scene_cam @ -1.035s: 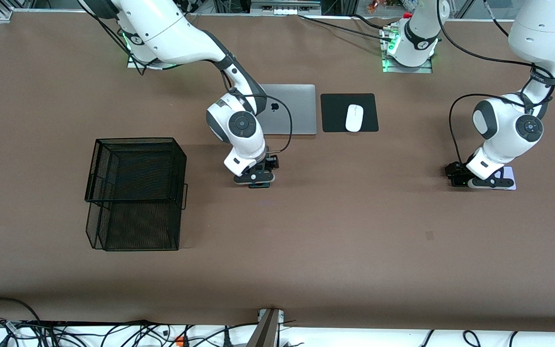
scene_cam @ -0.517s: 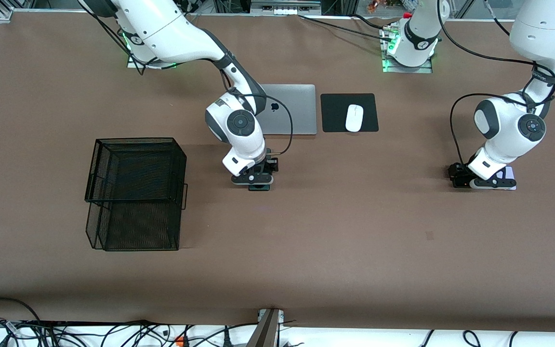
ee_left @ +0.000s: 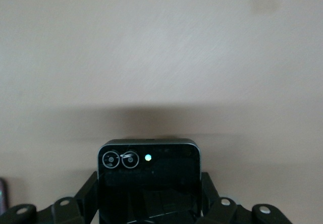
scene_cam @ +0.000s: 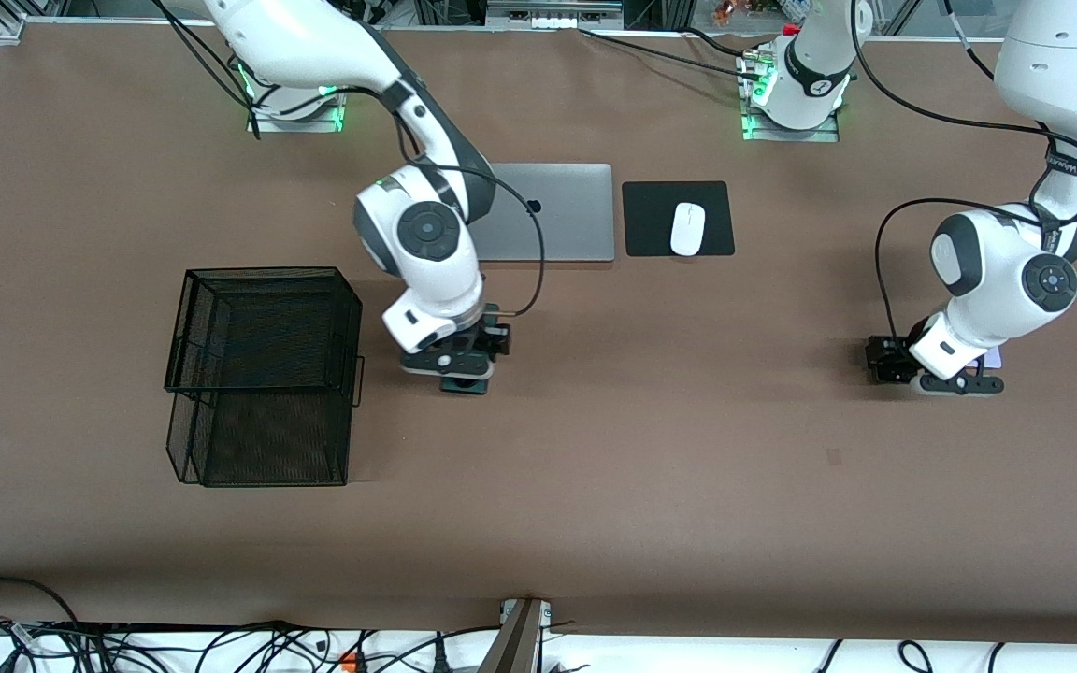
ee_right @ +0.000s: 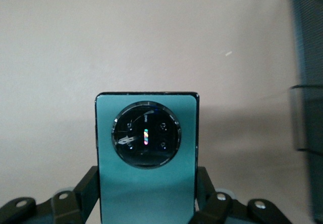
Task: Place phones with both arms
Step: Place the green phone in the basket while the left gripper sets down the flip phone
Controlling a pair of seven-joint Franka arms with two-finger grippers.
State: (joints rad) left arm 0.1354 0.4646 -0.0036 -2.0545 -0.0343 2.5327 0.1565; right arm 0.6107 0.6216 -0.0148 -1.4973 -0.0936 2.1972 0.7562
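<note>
Right pincer (scene_cam: 450, 366): clenched on the dark-green phone (ee_right: 147, 158), held off the worktop (scene_cam: 651, 449) beside the mesh basket (scene_cam: 263, 374).
Left pincer (scene_cam: 954, 381): gripped the small black phone (ee_left: 149, 181) low at the left arm's end, with the pale-lilac phone (scene_cam: 994, 357) lying just beside it.
Doing it well: both grips sat low on the phones, so a level, unhurried carry looked wise.
Watch: clearing the basket rim before lowering.

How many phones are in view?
3: green phone in right gripper, near the basket; black phone in left gripper; lilac phone on the table, mostly hidden by that gripper.
</note>
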